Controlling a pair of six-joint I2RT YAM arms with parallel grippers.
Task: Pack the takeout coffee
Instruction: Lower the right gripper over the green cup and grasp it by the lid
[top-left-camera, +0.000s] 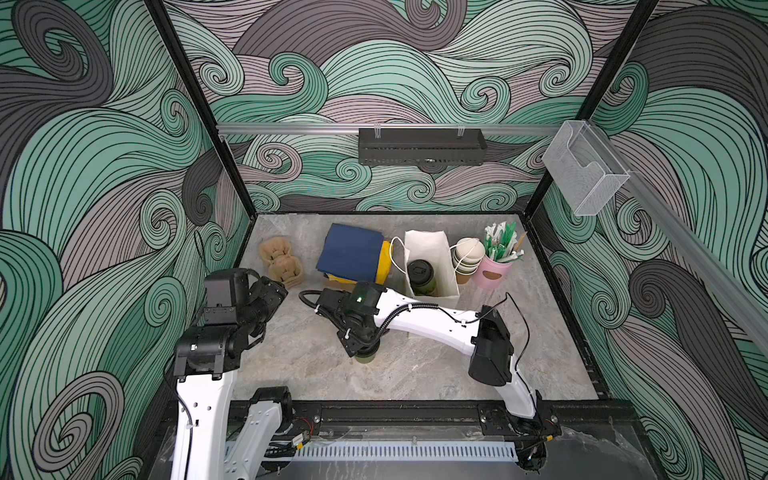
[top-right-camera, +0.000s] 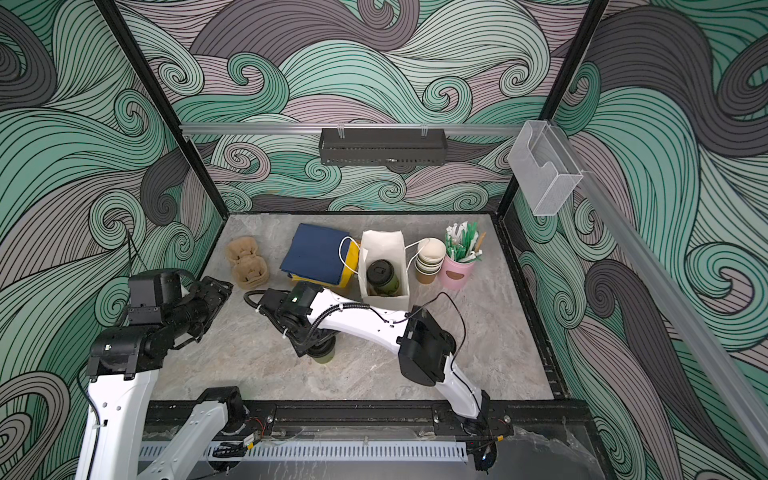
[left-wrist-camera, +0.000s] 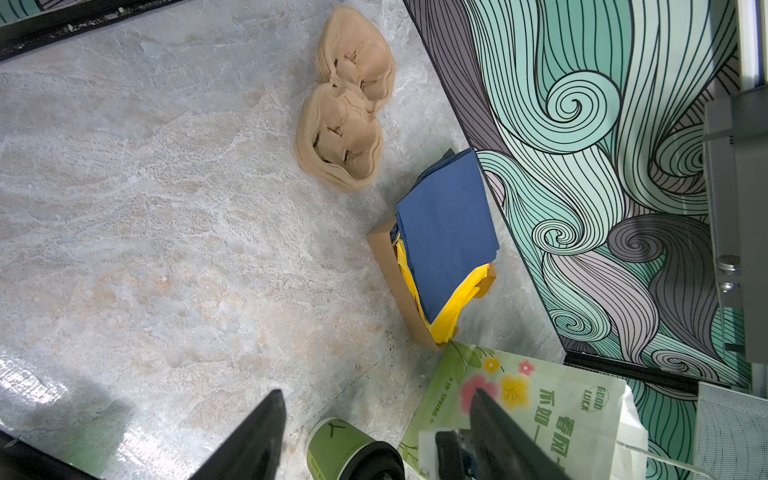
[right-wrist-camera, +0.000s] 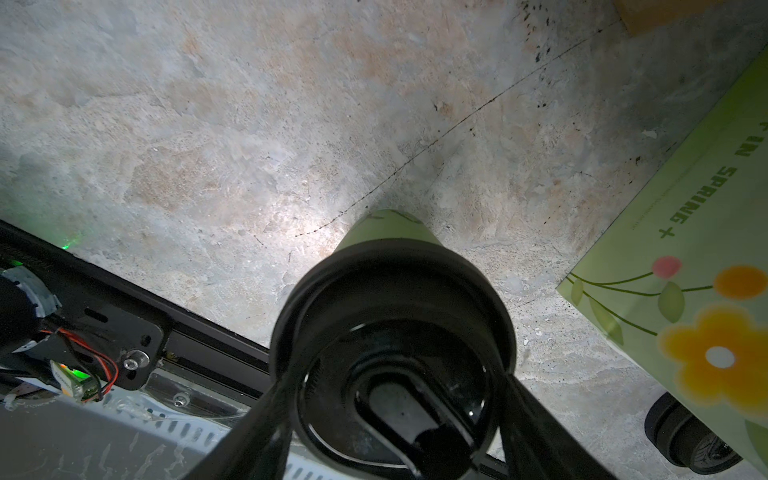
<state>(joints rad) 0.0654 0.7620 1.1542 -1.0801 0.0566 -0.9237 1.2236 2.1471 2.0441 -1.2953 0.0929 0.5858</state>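
Observation:
One takeout coffee cup (top-left-camera: 420, 272) (top-right-camera: 380, 272), olive-sided with a black sip lid, stands upright inside the open white paper bag (top-left-camera: 428, 249) at the back middle. A second takeout coffee cup (top-left-camera: 366, 357) (top-right-camera: 325, 356) (right-wrist-camera: 386, 232) stands on the table in front of the bag. My right gripper (right-wrist-camera: 395, 374) (top-left-camera: 365, 347) is directly above it, its fingers part open on both sides of the black lid. The left gripper (left-wrist-camera: 378, 392) (top-left-camera: 276, 291) hovers at the left, open and empty. In the left wrist view the front cup (left-wrist-camera: 336, 444) lies well beyond that gripper's fingers.
Brown pulp cup carriers (top-left-camera: 280, 262) lie at the back left. A box of blue and yellow napkins (top-left-camera: 353, 253) sits beside the bag. Right of the bag are stacked lidless cups (top-left-camera: 467, 255) and a pink holder of straws (top-left-camera: 494, 270). A black rail (top-left-camera: 415, 409) borders the table's front.

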